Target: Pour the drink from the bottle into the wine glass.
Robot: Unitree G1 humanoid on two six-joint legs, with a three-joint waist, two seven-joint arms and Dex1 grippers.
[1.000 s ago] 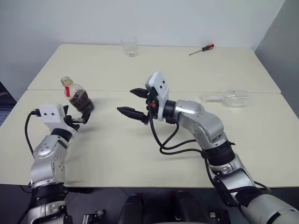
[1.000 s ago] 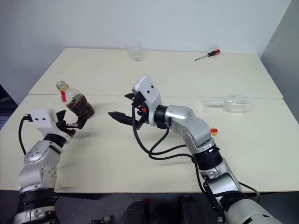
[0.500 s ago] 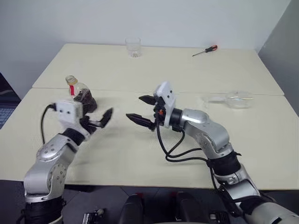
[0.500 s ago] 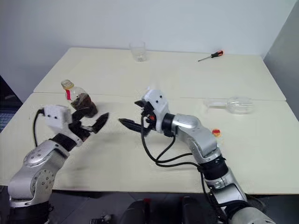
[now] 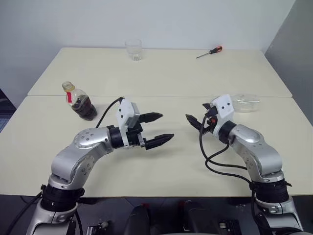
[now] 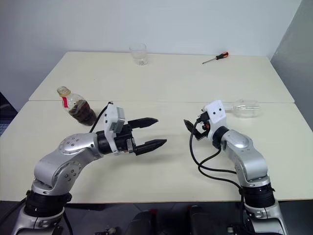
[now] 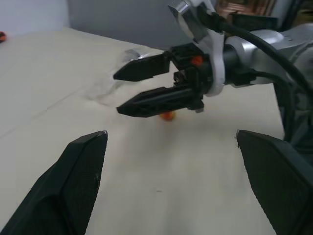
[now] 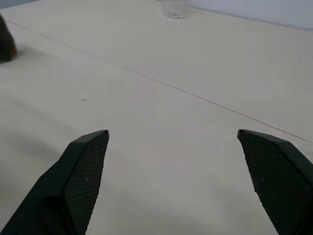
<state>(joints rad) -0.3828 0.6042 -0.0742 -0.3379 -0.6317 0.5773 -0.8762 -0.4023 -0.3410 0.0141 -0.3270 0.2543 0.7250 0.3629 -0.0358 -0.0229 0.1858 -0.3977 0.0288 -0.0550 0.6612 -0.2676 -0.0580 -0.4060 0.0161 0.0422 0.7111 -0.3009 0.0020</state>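
Two empty, spread pincers, left (image 6: 152, 132) and right (image 6: 188, 128), face each other mid-frame; the bottle (image 6: 77, 106) stands uncapped at left.

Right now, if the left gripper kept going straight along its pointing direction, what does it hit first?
Most likely the right gripper: the open left gripper points across the table straight at it, nothing between. Depth alignment is uncertain.

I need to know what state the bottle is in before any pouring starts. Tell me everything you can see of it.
The bottle is small, squat, clear plastic, with a bulbous body, a red neck label and a yellowish top. Dark brown-red drink fills roughly its lower half. It stands on the near table's far left part, leaning slightly, close to the seam with the far table. Nothing touches it: the left gripper hangs open well to its right, pointing away from it.
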